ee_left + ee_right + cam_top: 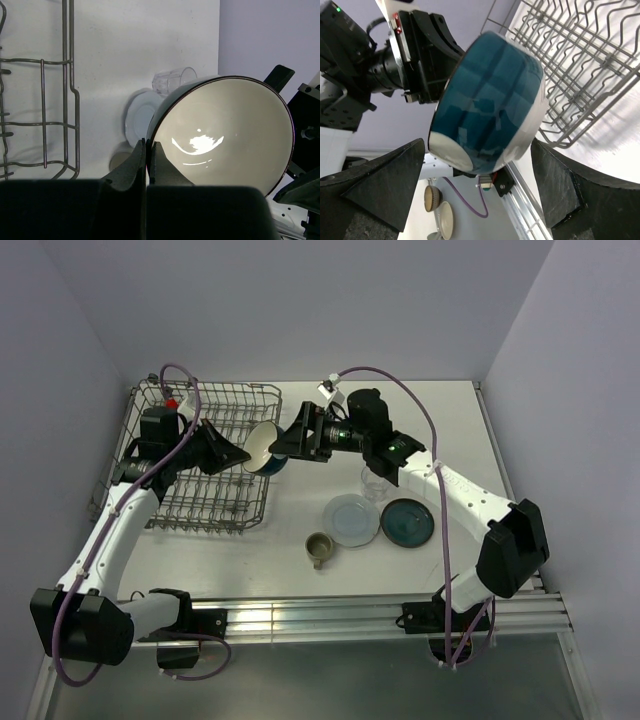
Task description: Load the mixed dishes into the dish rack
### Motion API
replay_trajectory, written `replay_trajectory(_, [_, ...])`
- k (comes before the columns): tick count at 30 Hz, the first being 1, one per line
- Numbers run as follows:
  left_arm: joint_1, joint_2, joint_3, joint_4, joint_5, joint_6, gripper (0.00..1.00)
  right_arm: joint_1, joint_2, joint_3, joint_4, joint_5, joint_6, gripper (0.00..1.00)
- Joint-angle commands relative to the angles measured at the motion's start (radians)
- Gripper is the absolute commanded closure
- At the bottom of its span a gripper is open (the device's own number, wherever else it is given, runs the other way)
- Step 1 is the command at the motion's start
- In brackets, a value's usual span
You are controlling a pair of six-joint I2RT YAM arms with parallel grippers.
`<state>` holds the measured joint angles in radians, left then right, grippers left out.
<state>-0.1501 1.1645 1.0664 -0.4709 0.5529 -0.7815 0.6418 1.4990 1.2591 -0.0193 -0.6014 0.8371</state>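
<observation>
**Surfaces and finishes**

Bowl: looks like glazed ceramic. The cream inside is glossy with a bright glare patch. The teal outside is just as shiny, with reflections across it in the right wrist view.
Dish rack: grey metal wire, smooth, with a dull sheen.
Tumbler: clear glass.
Left fingers: black, matt, plastic-looking.
Tabletop: white, matt, faintly speckled.

Table – w/ rack, tumbler, blue plate, teal plate, mug on it.
</observation>
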Motion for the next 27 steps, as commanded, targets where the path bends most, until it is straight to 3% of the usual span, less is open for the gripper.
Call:
replay_trajectory(1, [0.001, -0.048, 0.007, 0.092, 0.050, -0.027, 1.00, 0.009, 0.013, 0.042, 0.076, -0.003, 0.031, 0.07])
replay_trajectory(13, [0.001, -0.045, 0.010, 0.077, 0.016, 0.017, 1.00, 0.009, 0.036, 0.008, 0.176, -0.037, 0.160, 0.19])
replay_trajectory(15, [0.001, -0.046, 0.006, 0.075, 0.015, 0.022, 1.00, 0.009, 0.040, 0.005, 0.188, -0.041, 0.172, 0.26])
replay_trajectory(19, [0.001, -0.049, 0.015, 0.057, -0.005, 0.037, 1.00, 0.010, 0.058, 0.013, 0.205, -0.057, 0.209, 0.52])
replay_trajectory(20, [0.001, -0.051, 0.018, 0.049, -0.025, 0.044, 1.00, 0.012, 0.069, 0.014, 0.205, -0.055, 0.215, 0.72])
replay_trajectory(22, [0.001, -0.051, 0.021, 0.035, -0.034, 0.051, 1.00, 0.010, 0.089, 0.029, 0.211, -0.069, 0.220, 1.00])
replay_trajectory(27, [0.003, -0.049, 0.014, 0.035, -0.041, 0.053, 0.99, 0.012, 0.118, 0.046, 0.203, -0.063, 0.217, 1.00])
